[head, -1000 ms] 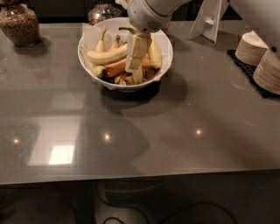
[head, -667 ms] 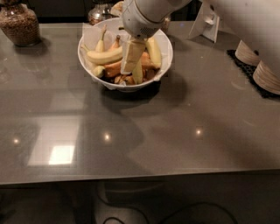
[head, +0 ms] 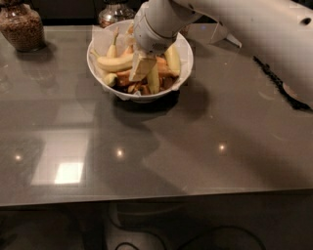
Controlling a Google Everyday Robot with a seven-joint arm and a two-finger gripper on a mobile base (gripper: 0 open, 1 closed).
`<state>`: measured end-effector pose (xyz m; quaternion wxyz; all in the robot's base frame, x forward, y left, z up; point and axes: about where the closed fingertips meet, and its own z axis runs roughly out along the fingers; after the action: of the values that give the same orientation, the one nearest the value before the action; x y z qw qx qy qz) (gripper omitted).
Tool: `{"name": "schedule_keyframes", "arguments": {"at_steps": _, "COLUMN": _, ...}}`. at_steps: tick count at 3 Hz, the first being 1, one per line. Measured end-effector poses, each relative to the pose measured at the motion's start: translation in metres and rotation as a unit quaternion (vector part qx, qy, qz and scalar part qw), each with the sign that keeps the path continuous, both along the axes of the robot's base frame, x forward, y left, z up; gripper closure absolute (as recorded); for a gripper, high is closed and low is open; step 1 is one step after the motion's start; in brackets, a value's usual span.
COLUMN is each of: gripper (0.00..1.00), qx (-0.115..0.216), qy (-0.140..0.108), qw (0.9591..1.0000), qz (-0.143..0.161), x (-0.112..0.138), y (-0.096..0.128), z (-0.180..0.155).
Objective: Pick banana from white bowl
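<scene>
The white bowl (head: 182,72) stands at the back middle of the grey table, lined with white paper and full of fruit. The long pale yellow banana (head: 114,63) lies across its left half. A thicker banana (head: 172,58) leans at the right, and a short green-stemmed one (head: 112,49) stands at the back left. My gripper (head: 142,67) reaches down into the middle of the bowl, right at the long banana's right end. My white arm covers the bowl's back rim.
A glass jar of brown contents (head: 22,27) stands at the back left. Another glass jar (head: 114,11) is just behind the bowl. My arm spans the top right, over a white stand (head: 228,35). The table's front edge (head: 156,197) runs across the lower part of the view.
My gripper has shifted a little left and down inside the bowl, toward the long banana. My arm has swung over the right side and now hides the stacked bowls there.
</scene>
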<state>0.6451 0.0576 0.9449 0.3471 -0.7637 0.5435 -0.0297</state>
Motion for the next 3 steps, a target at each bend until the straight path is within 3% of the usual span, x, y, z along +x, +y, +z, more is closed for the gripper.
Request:
{"name": "schedule_keyframes", "arguments": {"at_steps": 1, "gripper": 0.30, "qx": -0.008, "qy": -0.004, "qw": 1.0000, "qz": -0.001, "x": 0.011, "y": 0.001, "z": -0.011}}
{"name": "schedule_keyframes", "arguments": {"at_steps": 3, "gripper": 0.72, "qx": -0.032, "qy": -0.034, "qw": 0.9989, "qz": 0.002, "x": 0.023, "y": 0.004, "z": -0.010}}
